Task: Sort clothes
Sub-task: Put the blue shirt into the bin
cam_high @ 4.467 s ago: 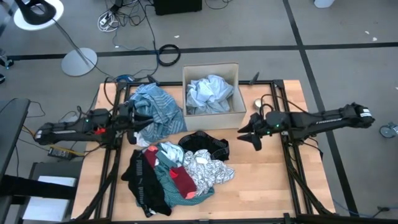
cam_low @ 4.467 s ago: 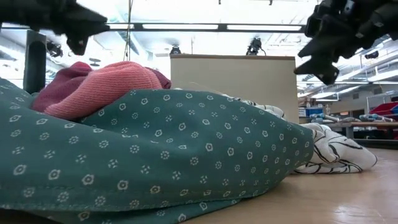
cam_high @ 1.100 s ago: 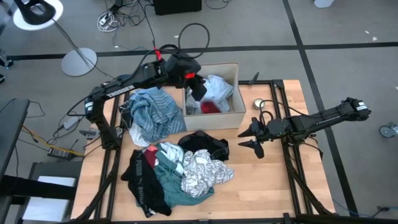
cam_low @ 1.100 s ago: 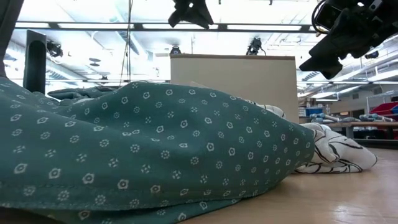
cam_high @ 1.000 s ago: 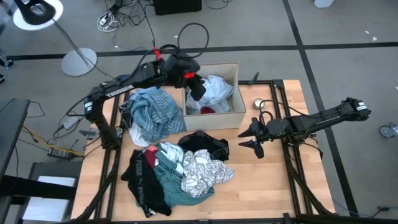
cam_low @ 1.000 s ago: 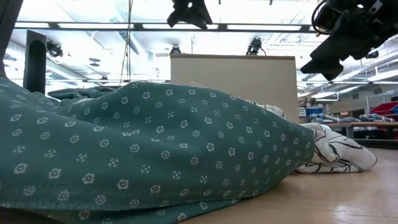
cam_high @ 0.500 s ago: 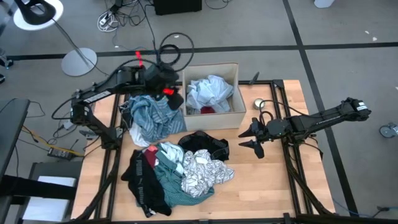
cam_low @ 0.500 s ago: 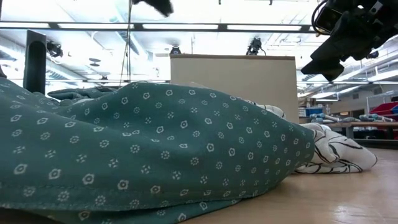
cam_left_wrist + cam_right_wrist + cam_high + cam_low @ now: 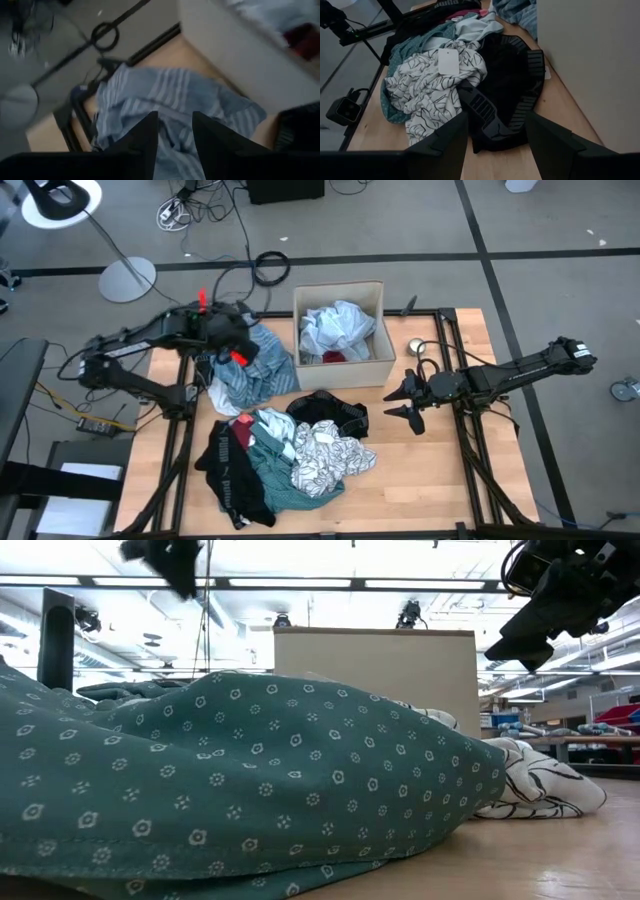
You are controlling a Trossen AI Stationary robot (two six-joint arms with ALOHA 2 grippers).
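Note:
My left gripper [image 9: 233, 352] hovers open and empty over a light blue striped shirt [image 9: 165, 95] that lies spread on the table left of the tan box [image 9: 375, 365]. The box holds a crumpled light blue shirt [image 9: 335, 327] and a red piece [image 9: 337, 356]. A pile of clothes lies near the table's front: a black piece [image 9: 505, 85], a black-and-white patterned piece [image 9: 435, 85], a teal shirt [image 9: 230, 780] and another black piece [image 9: 232, 475]. My right gripper [image 9: 398, 400] waits open to the right of the pile, above the table.
A small round tin [image 9: 414, 346] sits on the table right of the box. The table's black frame rails [image 9: 470, 460] run along both sides. Bare wood [image 9: 420, 480] shows at the front right. A lamp base [image 9: 127, 279] and cables lie on the floor behind.
My left gripper has swung from above the box toward the table's left edge and a little down, turning as it went, and now hangs over the striped shirt. The clothes have stayed where they were.

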